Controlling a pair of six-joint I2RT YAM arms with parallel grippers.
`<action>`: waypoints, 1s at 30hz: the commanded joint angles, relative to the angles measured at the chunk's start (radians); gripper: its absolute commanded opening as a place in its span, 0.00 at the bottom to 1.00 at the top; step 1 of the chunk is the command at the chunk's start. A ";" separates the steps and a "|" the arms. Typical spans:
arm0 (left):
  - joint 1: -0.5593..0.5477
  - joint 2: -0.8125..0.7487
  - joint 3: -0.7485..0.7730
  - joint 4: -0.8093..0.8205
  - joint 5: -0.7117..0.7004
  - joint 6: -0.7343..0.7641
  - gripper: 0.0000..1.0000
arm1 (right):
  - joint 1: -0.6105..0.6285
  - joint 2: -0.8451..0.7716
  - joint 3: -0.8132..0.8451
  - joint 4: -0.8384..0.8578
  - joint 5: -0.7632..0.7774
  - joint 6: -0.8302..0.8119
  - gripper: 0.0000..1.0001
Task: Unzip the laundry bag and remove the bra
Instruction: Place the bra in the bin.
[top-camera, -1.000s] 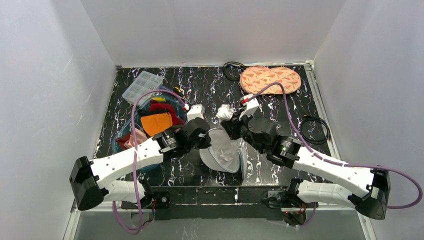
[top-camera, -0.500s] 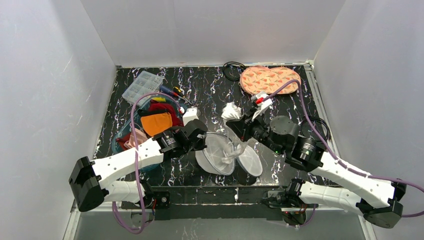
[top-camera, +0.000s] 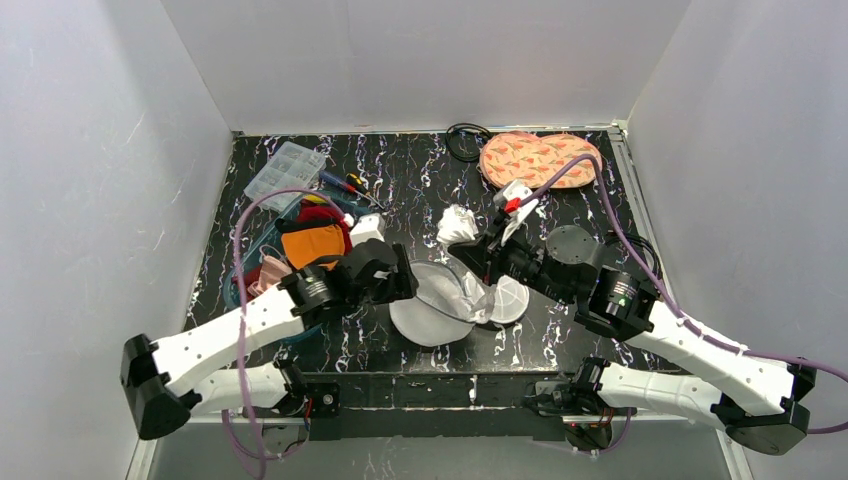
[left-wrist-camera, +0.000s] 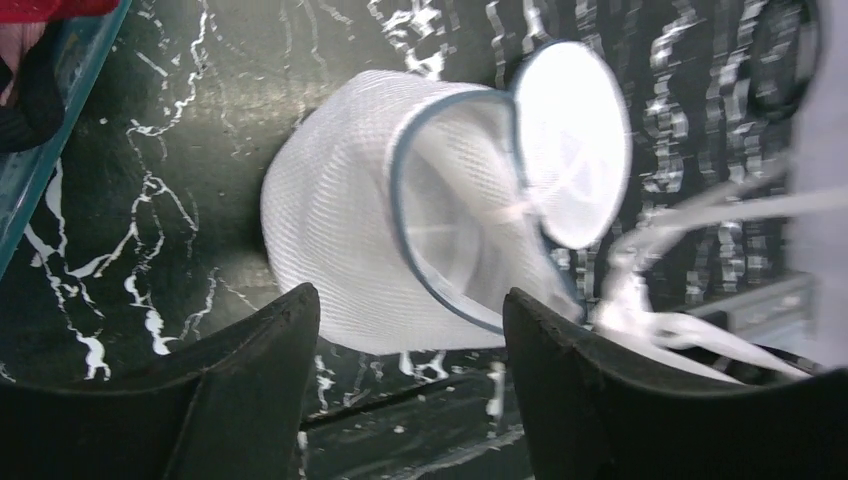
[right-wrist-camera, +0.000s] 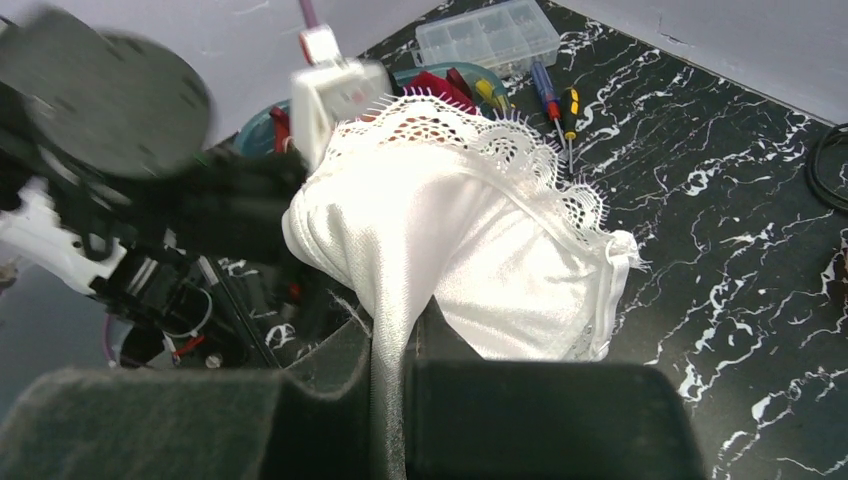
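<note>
The laundry bag (top-camera: 432, 310), white mesh with blue-grey zipper trim, lies on its side on the black marbled table, its round lid (top-camera: 509, 300) flapped open to the right. In the left wrist view the laundry bag (left-wrist-camera: 345, 225) sits just beyond my left gripper (left-wrist-camera: 410, 315), which is open with nothing between its fingers. My left gripper (top-camera: 407, 286) is at the bag's left edge. My right gripper (top-camera: 474, 254) is shut on the white lace-trimmed bra (top-camera: 457, 224), held above the table behind the bag. The bra (right-wrist-camera: 470, 215) bunches over my right gripper (right-wrist-camera: 398, 335); thin white straps trail toward the bag mouth.
A teal tub (top-camera: 243, 268) of red and orange clothes sits left of the bag. A clear compartment box (top-camera: 285, 165) and screwdrivers (top-camera: 345, 182) lie at back left. A pink patterned pad (top-camera: 540, 158) and black cable coils (top-camera: 464, 140) (top-camera: 630, 258) lie at back and right.
My left gripper has opened and let go of the bag, which now rests on the table with its lid open. My right gripper has drawn the bra up and back, out of the bag.
</note>
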 joint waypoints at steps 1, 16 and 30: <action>0.005 -0.129 0.095 -0.073 0.012 -0.027 0.67 | 0.001 -0.012 0.000 -0.011 -0.022 -0.119 0.01; 0.040 -0.127 0.254 0.183 0.401 -0.171 0.94 | 0.002 -0.121 -0.143 0.009 -0.032 -0.662 0.01; 0.094 0.111 0.336 0.260 0.550 -0.213 0.98 | 0.002 -0.085 -0.080 -0.040 -0.108 -0.708 0.01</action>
